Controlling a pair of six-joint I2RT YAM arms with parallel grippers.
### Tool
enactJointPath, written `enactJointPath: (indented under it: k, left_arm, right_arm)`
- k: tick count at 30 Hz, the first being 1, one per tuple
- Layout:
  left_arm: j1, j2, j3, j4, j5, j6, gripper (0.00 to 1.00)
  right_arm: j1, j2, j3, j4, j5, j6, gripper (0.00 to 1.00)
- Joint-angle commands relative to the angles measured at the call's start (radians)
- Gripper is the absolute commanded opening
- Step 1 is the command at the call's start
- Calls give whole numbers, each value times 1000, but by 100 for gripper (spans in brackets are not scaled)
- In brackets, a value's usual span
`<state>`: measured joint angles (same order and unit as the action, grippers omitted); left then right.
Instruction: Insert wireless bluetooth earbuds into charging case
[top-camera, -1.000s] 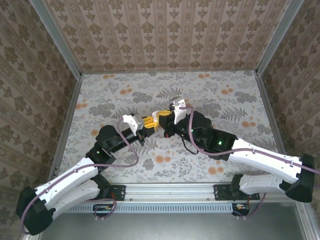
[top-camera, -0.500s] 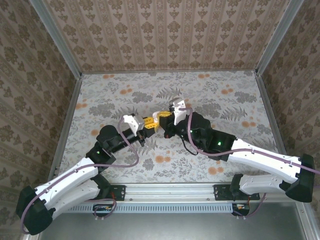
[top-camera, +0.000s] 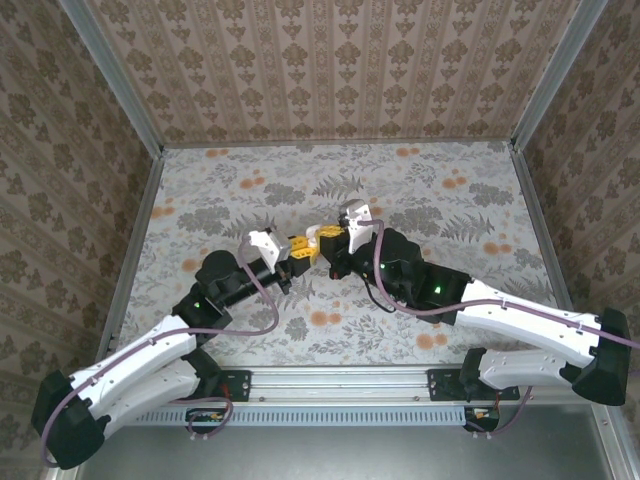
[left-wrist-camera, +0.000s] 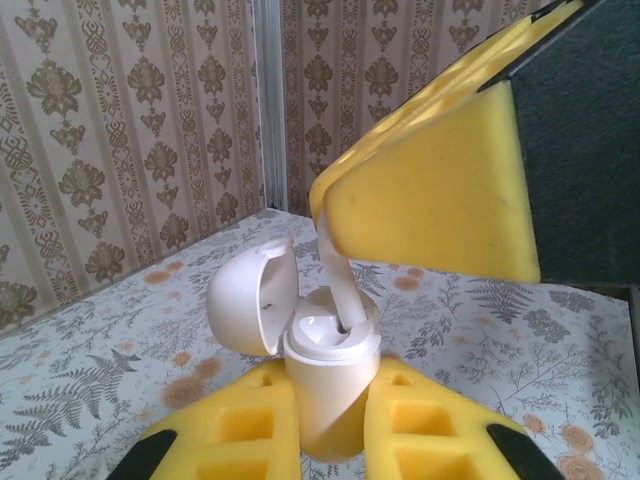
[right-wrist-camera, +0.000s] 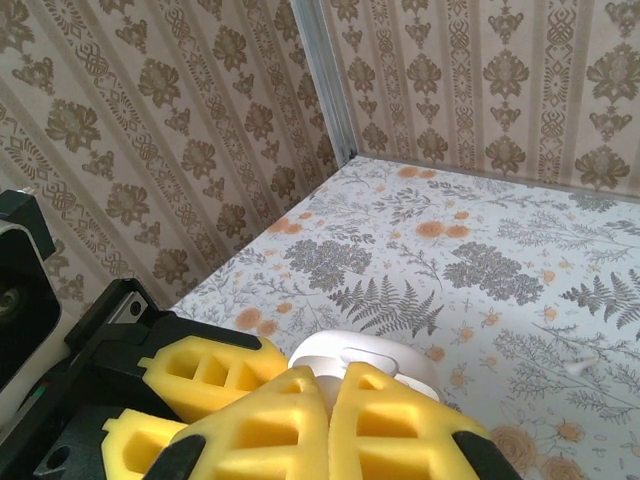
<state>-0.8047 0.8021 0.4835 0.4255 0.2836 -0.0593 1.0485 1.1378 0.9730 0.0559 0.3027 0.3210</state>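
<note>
left gripper: clamping the open-lidded charging case, lower centre | right gripper: pinching an earbud, stem tip sitting in case, mid-frame

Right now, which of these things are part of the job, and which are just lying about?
Part of the job: charging case, lid open, gripped by the left tool; earbud, pinched by the right tool, its tip in the case.
Just surroundings: flowery table; patterned walls; metal corner post.
</note>
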Motion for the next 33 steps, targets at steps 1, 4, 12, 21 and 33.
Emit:
enactJointPath:
  k: [1,4,12,21,33]
  left_arm:
    - [0,-3,35,53,-41,-23,0]
    - [0,8,44,45,-53,-27,0]
    - [1,28,69,29,-104,-64,0]
    - [1,30,73,38,-109,-82,0]
    - [1,35,63,39,-96,-84,0]
  right_arm:
    - [14,-10,-26,-34,-13,16,3]
    - [22,-5,-23,-42,-8,9,2]
    - [31,8,-20,-63,47,38,2]
    - [33,51,5,-60,33,77,2]
    - [31,110,170,-264,51,129,17]
